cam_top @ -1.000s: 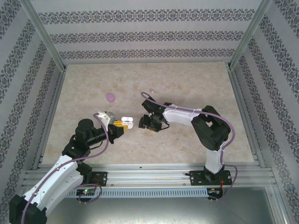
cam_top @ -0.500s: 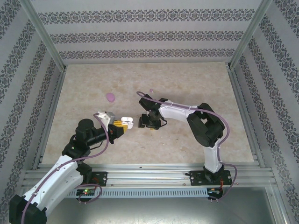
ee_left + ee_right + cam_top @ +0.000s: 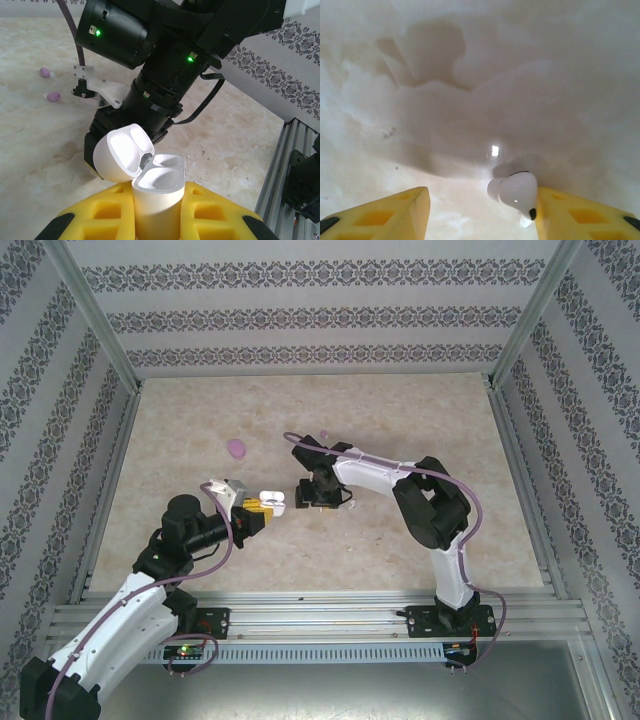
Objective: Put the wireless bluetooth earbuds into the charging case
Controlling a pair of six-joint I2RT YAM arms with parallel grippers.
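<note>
White earbud rests against one finger of the right gripper, whose jaws stand half apart, not pinching it. Just beside, toward the table's left edge, the left gripper clamps the charging case, its lid open.

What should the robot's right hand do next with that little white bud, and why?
Probably close the right gripper on the white earbud: it lies between the open fingers, against one of them, not yet pinched. The left gripper holds the charging case with its lid open.
</note>
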